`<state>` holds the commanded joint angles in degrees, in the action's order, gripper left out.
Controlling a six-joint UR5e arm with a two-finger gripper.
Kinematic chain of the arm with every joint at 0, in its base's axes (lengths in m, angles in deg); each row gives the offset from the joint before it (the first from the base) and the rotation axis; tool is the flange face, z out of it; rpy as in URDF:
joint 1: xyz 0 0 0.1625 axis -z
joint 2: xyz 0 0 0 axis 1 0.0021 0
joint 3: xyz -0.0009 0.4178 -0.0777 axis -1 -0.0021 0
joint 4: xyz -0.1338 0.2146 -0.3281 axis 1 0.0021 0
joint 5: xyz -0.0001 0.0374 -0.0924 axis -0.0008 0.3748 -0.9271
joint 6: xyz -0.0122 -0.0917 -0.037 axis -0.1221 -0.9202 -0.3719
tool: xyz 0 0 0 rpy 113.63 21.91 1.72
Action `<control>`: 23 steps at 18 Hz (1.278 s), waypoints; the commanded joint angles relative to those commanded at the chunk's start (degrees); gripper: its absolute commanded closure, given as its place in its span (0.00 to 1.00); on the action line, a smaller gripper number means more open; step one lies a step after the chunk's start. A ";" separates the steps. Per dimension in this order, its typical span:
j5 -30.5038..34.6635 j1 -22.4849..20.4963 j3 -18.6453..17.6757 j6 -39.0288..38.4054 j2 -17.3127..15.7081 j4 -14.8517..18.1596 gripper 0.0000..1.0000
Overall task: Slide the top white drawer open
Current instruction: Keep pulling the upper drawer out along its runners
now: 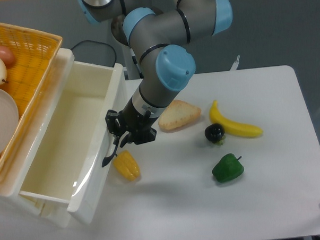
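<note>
Tool: the black tool (118, 136) at the end of the grey and blue arm (161, 80) sits against the front panel of the top white drawer (66, 150), its fingers closed around the curved black handle (110, 154), which runs down and to the left from the grip.
Handle: attached to the drawer front, its lower tip hanging just above the yellow bell pepper.
Top white drawer: pulled well out of the cabinet toward the tabletop (270, 200); the inside is open to view, a deep bare white box with glossy walls.
Yellow bell pepper: lies on the tabletop just beside the drawer front, directly below the tool.
Bread slice (179, 114): right of the tool, partly tucked under the arm's forearm.
Dark round fruit (215, 132): further right of the drawer than the bread, touching or nearly touching the banana (233, 123).
Banana: curved, lying beyond the dark fruit, away from the drawer.
Green pepper (227, 168): near the dark fruit, on the side toward the camera, well apart from the drawer.
Yellow basket (24, 62): rests on top of the cabinet behind the drawer's left side, holding a white plate (1, 119) and some round produce at its far corner.
</note>
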<state>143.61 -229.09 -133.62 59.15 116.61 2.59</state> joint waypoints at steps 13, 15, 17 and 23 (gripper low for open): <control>0.00 -1.14 0.44 1.14 1.05 0.35 0.78; -0.17 -1.14 0.44 1.23 1.14 0.62 0.78; -0.35 -1.49 0.44 1.32 1.14 0.70 0.79; -0.35 -1.76 0.62 1.32 1.05 0.70 0.79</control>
<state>143.26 -230.85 -133.00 60.47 117.67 3.29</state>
